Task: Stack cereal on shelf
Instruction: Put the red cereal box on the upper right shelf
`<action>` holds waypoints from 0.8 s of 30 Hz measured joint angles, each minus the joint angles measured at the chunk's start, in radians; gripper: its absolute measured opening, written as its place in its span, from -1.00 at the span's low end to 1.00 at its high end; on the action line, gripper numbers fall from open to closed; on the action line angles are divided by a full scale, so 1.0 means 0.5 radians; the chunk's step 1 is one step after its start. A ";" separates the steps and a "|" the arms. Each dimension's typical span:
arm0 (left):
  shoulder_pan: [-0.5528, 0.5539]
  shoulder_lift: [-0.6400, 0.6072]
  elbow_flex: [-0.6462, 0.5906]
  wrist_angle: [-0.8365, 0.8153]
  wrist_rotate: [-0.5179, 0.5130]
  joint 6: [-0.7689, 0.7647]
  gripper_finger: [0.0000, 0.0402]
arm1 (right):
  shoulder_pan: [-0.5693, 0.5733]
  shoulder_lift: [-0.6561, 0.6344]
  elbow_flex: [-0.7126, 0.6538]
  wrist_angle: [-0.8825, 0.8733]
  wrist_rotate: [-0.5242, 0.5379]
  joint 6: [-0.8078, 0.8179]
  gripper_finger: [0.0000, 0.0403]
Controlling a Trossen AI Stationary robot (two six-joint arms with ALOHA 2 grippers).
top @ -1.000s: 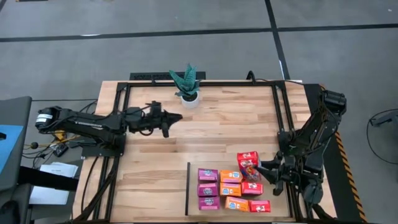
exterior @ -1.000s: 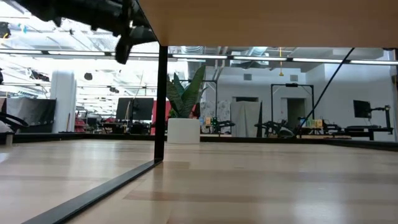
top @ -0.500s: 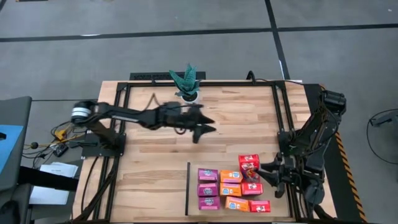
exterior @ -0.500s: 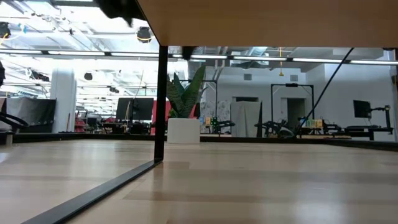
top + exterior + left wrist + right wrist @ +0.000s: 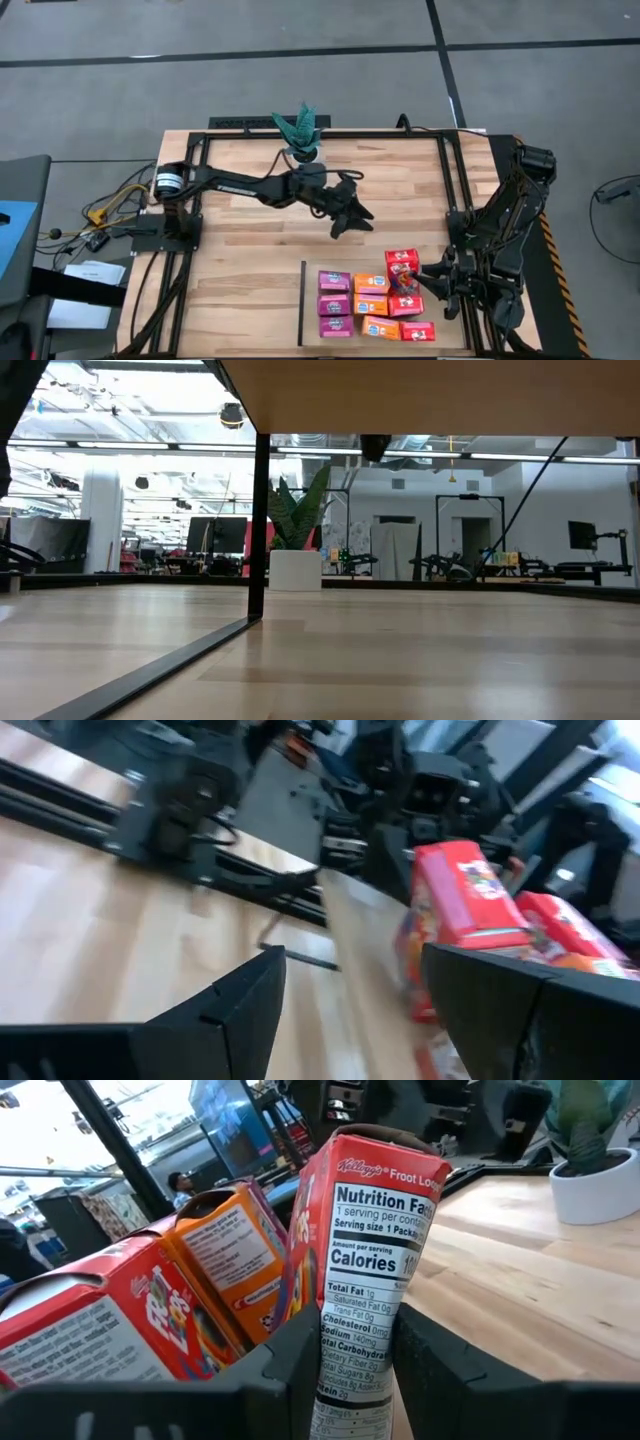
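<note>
Several small cereal boxes [image 5: 352, 305], purple, orange and red, lie in rows on the shelf [image 5: 311, 318], a light wood panel at the table's near right. At the far right corner of the group stands a red cereal box [image 5: 402, 262], with my right gripper [image 5: 425, 278] shut on it from the table's right. My left gripper [image 5: 350, 218] hangs over the table's middle, a little short of the boxes. It is open with nothing between its fingers [image 5: 232, 1012]. The left wrist view shows the red box [image 5: 458, 898] ahead of it. My right gripper pinches the red cereal box between its two fingers [image 5: 292, 1370], one on each broad face, low on the box. The narrow nutrition-label side [image 5: 368, 1305] faces the wrist. The fingers come level from the table's right. The box stands roughly upright beside an orange box [image 5: 232, 1270]; its bottom is hidden.
A potted green plant [image 5: 301, 137] stands at the table's far edge, behind my left arm. A black frame [image 5: 452, 190] runs along the table's left, far and right sides. A thin black strip [image 5: 303, 300] marks the shelf's left edge. Bare wood lies left of it.
My left gripper has swung from the table's left side toward the right and near edges, toward the cereal boxes, with the arm stretching out. Its fingers have opened on the way. My right gripper has kept its place at the red box.
</note>
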State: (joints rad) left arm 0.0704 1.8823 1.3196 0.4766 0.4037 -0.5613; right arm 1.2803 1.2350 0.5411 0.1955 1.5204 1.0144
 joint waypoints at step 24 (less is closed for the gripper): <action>-0.126 0.038 0.080 0.072 -0.137 -0.044 0.12 | 0.023 0.000 0.000 0.000 0.052 -0.101 0.14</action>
State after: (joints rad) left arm 0.0075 1.9015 1.3594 0.5125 0.3353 -0.5833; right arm 1.2916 1.2350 0.5411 0.1955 1.5464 0.9641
